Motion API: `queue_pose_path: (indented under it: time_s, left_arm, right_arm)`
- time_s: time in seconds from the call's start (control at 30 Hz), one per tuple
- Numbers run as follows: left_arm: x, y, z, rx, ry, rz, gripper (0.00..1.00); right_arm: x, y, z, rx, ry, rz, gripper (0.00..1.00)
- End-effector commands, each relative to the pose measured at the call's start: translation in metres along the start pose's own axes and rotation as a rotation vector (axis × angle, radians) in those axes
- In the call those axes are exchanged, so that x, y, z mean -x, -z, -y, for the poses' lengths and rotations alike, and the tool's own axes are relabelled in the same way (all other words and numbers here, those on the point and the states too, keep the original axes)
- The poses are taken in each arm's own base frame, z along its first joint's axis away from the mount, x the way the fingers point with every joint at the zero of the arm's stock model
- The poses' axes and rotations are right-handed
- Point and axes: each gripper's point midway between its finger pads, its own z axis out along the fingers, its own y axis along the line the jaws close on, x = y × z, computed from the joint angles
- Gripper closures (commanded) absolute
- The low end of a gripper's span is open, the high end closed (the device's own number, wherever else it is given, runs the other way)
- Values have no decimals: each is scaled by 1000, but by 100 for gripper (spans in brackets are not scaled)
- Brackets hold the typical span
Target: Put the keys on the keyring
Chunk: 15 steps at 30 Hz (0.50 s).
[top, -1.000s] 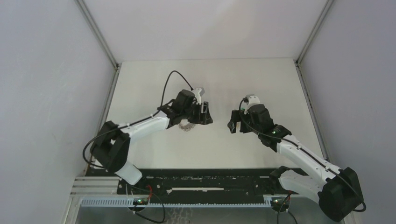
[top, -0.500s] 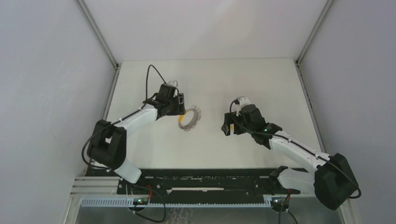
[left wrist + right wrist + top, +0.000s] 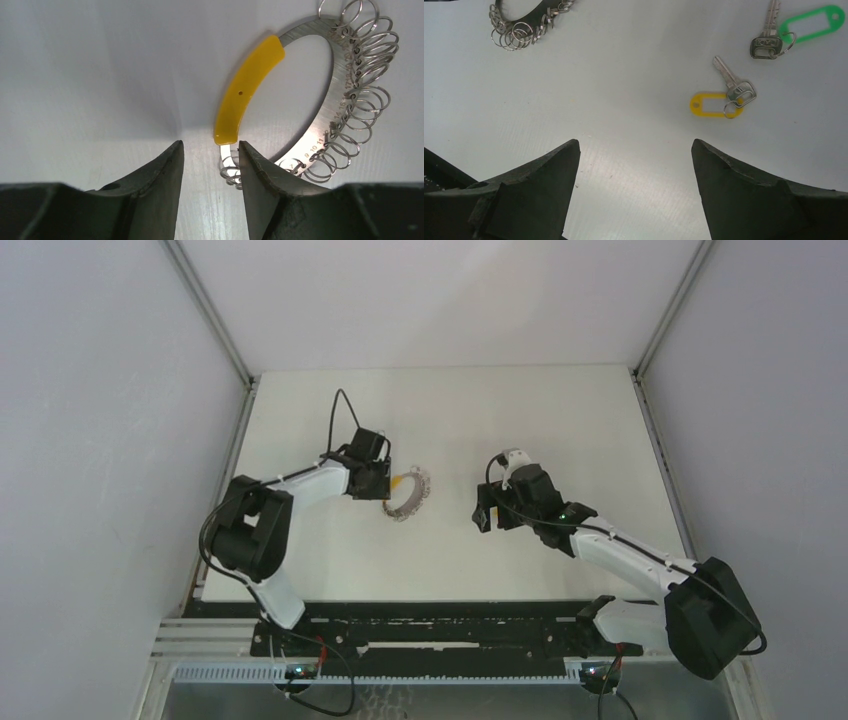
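On the white table [image 3: 560, 420], slightly left of centre, the keyring [image 3: 407, 496] is found lying flat. In the left wrist view its grey metal band [image 3: 338, 95] is seen to be stamped with numbers and to carry a row of small wire rings [image 3: 370, 95] along its outer edge. A yellow section [image 3: 248, 87] covers part of the rim on the side facing the left arm. No key is seen threaded on the keyring.

Both keys are recorded on the table surface in the right wrist view, well apart from the keyring, which appears at the top left corner there [image 3: 514, 35]. One key [image 3: 768, 35] is joined to a green tag [image 3: 811, 22]. The other key [image 3: 733, 82] is joined to a yellow-orange tag [image 3: 709, 106]. The two lie near each other and are not touching. Neither key can be made out in the overhead view.

The left gripper [image 3: 210, 155] is held low at the lower end of the yellow section, with its jaws parted by a narrow gap. Nothing is seen clamped between them, and the ring's end lies just ahead of the fingertips [image 3: 175, 160].

The right gripper [image 3: 634, 150] is held above the table with its jaws spread wide and nothing grasped; the keys lie ahead of it and to its right.
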Motion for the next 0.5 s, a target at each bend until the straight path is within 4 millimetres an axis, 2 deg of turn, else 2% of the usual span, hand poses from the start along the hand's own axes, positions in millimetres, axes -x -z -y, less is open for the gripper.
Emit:
queue_pose_path:
  time_s: [0.0,0.1,0.2,0.33,0.47]
  left_arm:
    - [3,4,15,-27,-46,11,51]
    - [-20,3,25,-34,-84,-33,55]
    - [-40,8,26,-33,-98,-53,56]
    - [-56,17,29,-49,-98,-60,56]
    - [-68,27,41,-89,-97,-65,57]
  right_arm:
    - [20,1,-3,-6,29,53,17]
    - [20,1,7,-47,19,39,17]
    - [19,2,21,-91,0,23,19]
    - [19,0,41,-145,-26,3,24]
    - [24,-5,56,-188,-55,-14,30]
